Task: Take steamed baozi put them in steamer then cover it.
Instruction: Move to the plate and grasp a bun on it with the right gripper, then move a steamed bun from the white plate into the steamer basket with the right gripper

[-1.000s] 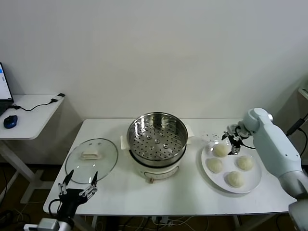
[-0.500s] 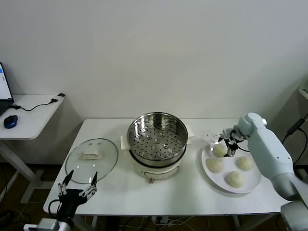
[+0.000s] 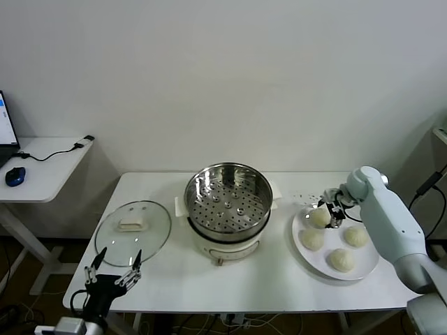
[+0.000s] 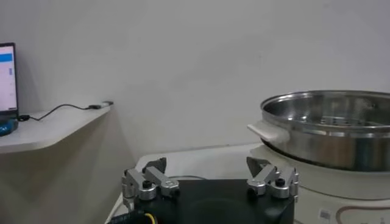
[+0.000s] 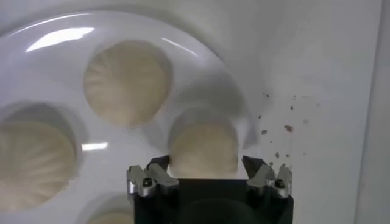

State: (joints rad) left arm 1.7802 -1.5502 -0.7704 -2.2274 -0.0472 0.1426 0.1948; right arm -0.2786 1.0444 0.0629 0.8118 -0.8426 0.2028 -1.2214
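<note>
Counter space, white and wide, carries everything here. Steamer stands at its centre, a shiny steel basket with a perforated floor on a white pot base, and nothing lies inside it. Toward the robot's left lies the cover, a clear glass lid flat on the counter with its cream handle up, well apart from the steamer. Toward the robot's right sits a white plate bearing all four steamed baozi. The right end effector is down at the plate's far edge, its fingers set on either side of the farthest bun; in the right wrist view that bun fills the gap between them, the fingers seemingly against its sides, the bun resting on the plate. The other three buns lie nearer the robot, apart from the fingers. The left end effector hangs at the counter's near left corner, just short of the cover, fingers spread and empty.
</note>
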